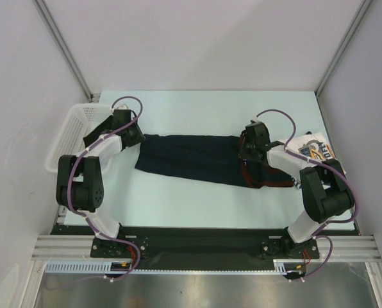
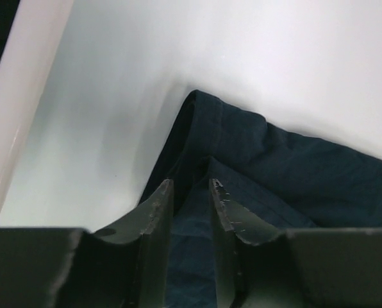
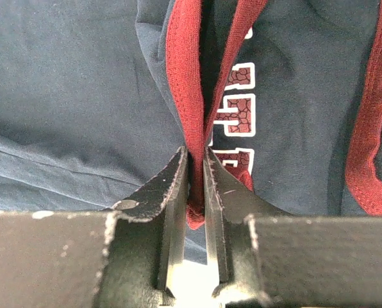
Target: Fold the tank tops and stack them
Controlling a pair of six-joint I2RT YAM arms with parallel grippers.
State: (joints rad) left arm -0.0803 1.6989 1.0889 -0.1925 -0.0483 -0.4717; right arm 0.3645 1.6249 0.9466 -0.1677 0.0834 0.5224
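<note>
Dark-red trim is pinched tight in your right gripper, shown only by its wrist view. Your left gripper straddles a fold of the navy tank top; whether it grips, you cannot tell. Overhead, the navy top lies mid-frame, with the white tank top at centre right.

A pale, glossy worktop fills the middle of the overhead view, boxed in by plain white walls. Two slanted aluminium posts, one at upper left and one at upper right, mark the back corners. A white perforated basket sits at the worktop's left edge. Along the bottom run a black base strip, an aluminium rail and a brushed metal sheet. The left wrist view shows the same bare worktop across its upper half.
</note>
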